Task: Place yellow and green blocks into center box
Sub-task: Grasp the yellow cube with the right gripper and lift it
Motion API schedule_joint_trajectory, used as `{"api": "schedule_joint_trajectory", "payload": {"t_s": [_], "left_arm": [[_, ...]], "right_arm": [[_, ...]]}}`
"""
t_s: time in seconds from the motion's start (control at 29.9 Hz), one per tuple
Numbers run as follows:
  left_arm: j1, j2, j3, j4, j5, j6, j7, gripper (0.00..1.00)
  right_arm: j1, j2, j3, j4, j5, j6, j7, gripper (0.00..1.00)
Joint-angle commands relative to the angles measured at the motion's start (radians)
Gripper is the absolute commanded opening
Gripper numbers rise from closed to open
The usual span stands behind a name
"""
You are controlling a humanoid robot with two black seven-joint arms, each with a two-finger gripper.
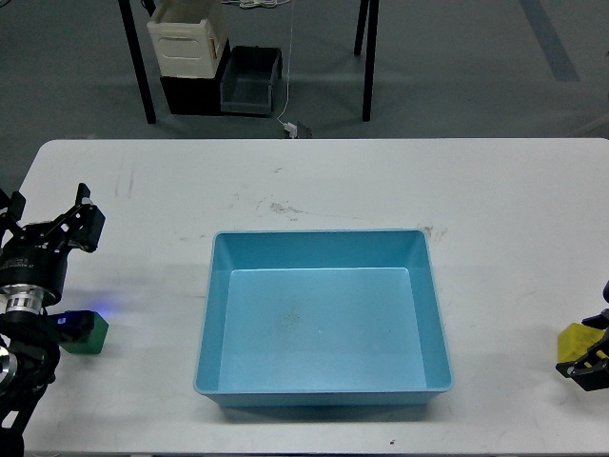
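Observation:
The blue center box (214, 314) sits open and empty in the middle of the white table. The green block (84, 333) lies at the table's left edge, beside my left arm's wrist. My left gripper (46, 217) is farther back than the block, fingers spread, open and empty. The yellow block (574, 341) lies at the far right edge. My right gripper (594, 360) is right against it, dark and cut off by the view's edge. I cannot tell its fingers apart.
The white table (314, 181) reaches across the whole view. Beyond its far edge, on the floor, stand a cream and black crate stack (190, 57), a grey bin (251, 81) and black table legs (369, 57).

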Motion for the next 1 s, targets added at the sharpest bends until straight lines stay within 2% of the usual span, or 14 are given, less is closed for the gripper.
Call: {"api": "schedule_joint_trajectory", "payload": {"t_s": [0.0, 0.2, 0.33, 0.44, 0.54, 0.67, 0.77, 0.97], "left_arm": [[-0.001, 0.001, 0.001, 0.000, -0.001, 0.002, 0.000, 1.00], [-0.008, 0.001, -0.001, 0.000, -0.001, 0.002, 0.000, 1.00], [-0.009, 0.001, -0.005, 0.000, -0.001, 0.002, 0.000, 1.00], [-0.009, 0.001, -0.005, 0.000, -0.003, 0.002, 0.000, 1.00], [-0.009, 0.001, -0.005, 0.000, -0.003, 0.002, 0.000, 1.00], [-0.009, 0.001, -0.008, 0.000, -0.003, 0.002, 0.000, 1.00], [-0.011, 0.003, -0.010, 0.000, -0.003, 0.002, 0.000, 1.00], [-0.018, 0.003, -0.010, 0.000, -0.003, 0.003, 0.000, 1.00]], "right_arm": [[-0.002, -0.006, 0.000, 0.000, 0.000, -0.002, 0.000, 0.91], [-0.002, -0.023, 0.000, 0.005, 0.000, -0.002, 0.000, 0.78], [-0.001, -0.021, 0.001, -0.001, 0.000, 0.001, 0.000, 0.59], [-0.001, -0.020, 0.001, -0.003, 0.000, 0.002, 0.000, 0.50], [-0.004, -0.018, -0.002, -0.003, 0.000, 0.007, 0.000, 0.31], [0.010, -0.020, 0.004, -0.003, 0.000, 0.005, 0.000, 0.15], [0.050, -0.021, 0.038, 0.003, 0.000, -0.004, 0.000, 0.09], [0.241, -0.014, 0.151, 0.020, 0.000, 0.001, 0.000, 0.07]]}}
